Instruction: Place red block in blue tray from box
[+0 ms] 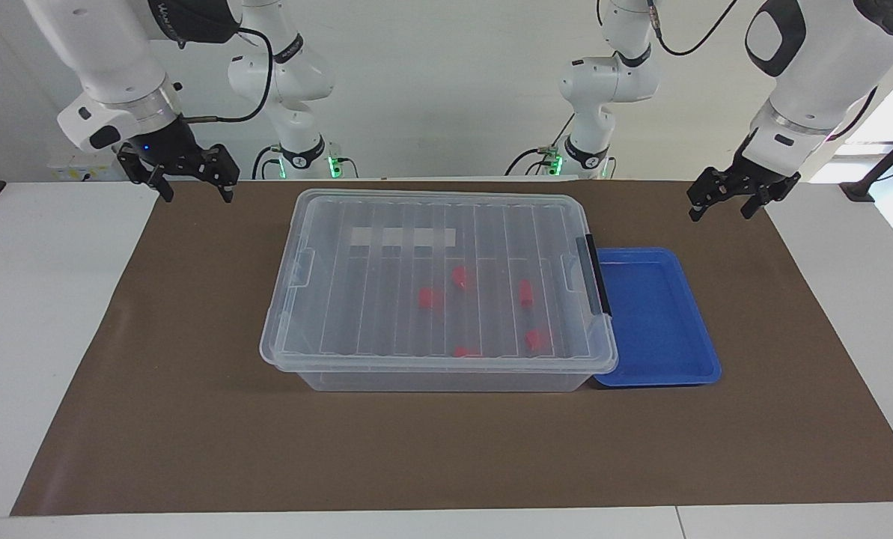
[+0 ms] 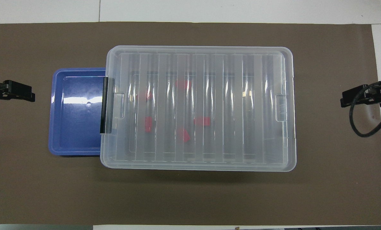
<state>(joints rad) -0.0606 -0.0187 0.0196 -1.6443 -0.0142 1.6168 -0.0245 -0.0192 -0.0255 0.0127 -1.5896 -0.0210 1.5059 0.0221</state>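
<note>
The box [image 1: 386, 299] [image 2: 241, 108], a large clear bin, sits mid-table with its ribbed lid on. Through the lid I see several red blocks lying on its floor, among them one red block [image 1: 430, 298] [image 2: 202, 121] near the middle. The blue tray [image 1: 652, 314] [image 2: 75, 111] lies flat and holds nothing, touching the box's end toward the left arm, by the black latch [image 1: 596, 277]. My left gripper [image 1: 721, 212] [image 2: 30, 95] hangs open over the mat near the tray's end. My right gripper [image 1: 195, 193] [image 2: 343, 103] hangs open over the mat's other end. Neither touches anything.
A brown mat [image 1: 191, 389] covers the table under the box and tray, with white tabletop [image 1: 34, 314] at both ends. A black cable [image 2: 366, 127] loops down beside the right gripper.
</note>
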